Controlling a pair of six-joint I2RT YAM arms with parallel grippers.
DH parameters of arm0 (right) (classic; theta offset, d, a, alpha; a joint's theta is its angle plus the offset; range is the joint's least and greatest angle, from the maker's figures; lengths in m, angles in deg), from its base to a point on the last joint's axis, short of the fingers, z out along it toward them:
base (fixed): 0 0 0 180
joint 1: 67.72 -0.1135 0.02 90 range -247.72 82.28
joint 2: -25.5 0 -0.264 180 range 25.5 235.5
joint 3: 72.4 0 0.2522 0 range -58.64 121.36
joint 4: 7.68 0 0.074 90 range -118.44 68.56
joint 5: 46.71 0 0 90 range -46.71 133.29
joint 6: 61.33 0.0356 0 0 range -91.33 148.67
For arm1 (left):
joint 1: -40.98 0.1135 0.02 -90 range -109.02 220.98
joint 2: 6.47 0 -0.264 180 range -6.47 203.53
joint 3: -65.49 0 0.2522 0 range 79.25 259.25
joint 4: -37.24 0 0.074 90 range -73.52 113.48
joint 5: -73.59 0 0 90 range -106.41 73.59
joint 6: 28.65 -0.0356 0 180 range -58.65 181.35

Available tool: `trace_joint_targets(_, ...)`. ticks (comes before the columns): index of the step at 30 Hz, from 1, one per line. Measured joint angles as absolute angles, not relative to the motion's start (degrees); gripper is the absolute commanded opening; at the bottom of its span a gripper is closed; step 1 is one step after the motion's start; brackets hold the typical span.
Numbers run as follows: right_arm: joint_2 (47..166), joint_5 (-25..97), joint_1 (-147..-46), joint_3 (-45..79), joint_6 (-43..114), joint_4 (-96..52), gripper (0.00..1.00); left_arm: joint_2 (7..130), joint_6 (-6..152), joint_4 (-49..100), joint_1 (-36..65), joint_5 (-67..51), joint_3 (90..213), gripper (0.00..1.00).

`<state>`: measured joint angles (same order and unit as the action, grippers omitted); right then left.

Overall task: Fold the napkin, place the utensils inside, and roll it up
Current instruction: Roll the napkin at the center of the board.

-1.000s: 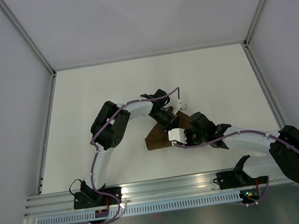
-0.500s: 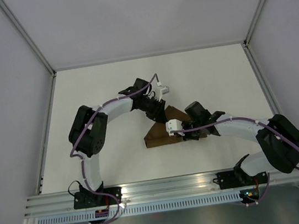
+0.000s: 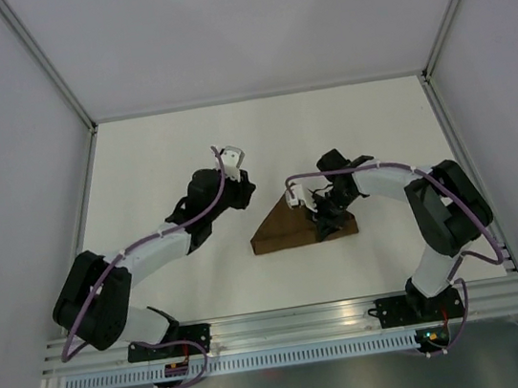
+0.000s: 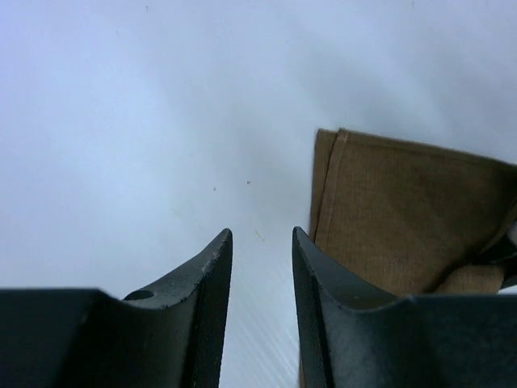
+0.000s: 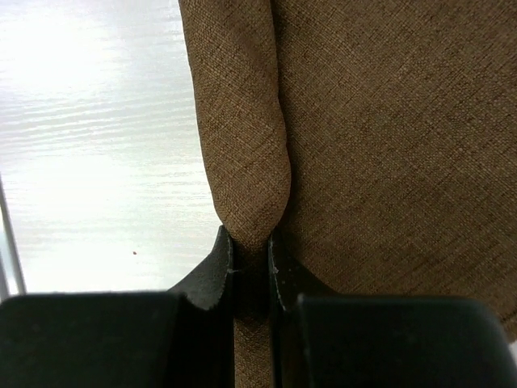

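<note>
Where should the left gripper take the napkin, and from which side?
Probably the napkin at its free left corner, approached from the left: it lies flat and thin there, while the right gripper pinches a raised fold on the other side.

From above, my left arm bends low at the lower left and reaches toward mid-frame. The left gripper point(image 4: 260, 234) has its jaws parted and holds nothing. My right arm curls in from the right edge, and the right gripper point(image 5: 250, 238) pinches a fold of the napkin point(image 5: 388, 121).
</note>
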<state>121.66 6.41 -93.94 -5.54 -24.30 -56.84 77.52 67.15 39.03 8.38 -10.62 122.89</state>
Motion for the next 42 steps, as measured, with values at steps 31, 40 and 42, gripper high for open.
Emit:
trace_joint_targets(31,141.94,-5.77,-87.21,12.8,-26.27,-78.48,0.0,91.79,31.37,52.69,-26.66,-26.97,118.82,0.64)
trace_joint_targets(40,142.57,-6.2,-86.95,13.3,-26.25,-79.15,0.0,96.8,29.1,49.57,-26.2,-26.67,123.15,0.32)
trace_joint_targets(42,142.57,-6.25,-86.84,13.3,-26.21,-79.13,0.01,97.06,29.1,48.54,-25.79,-26.17,123.85,0.27)
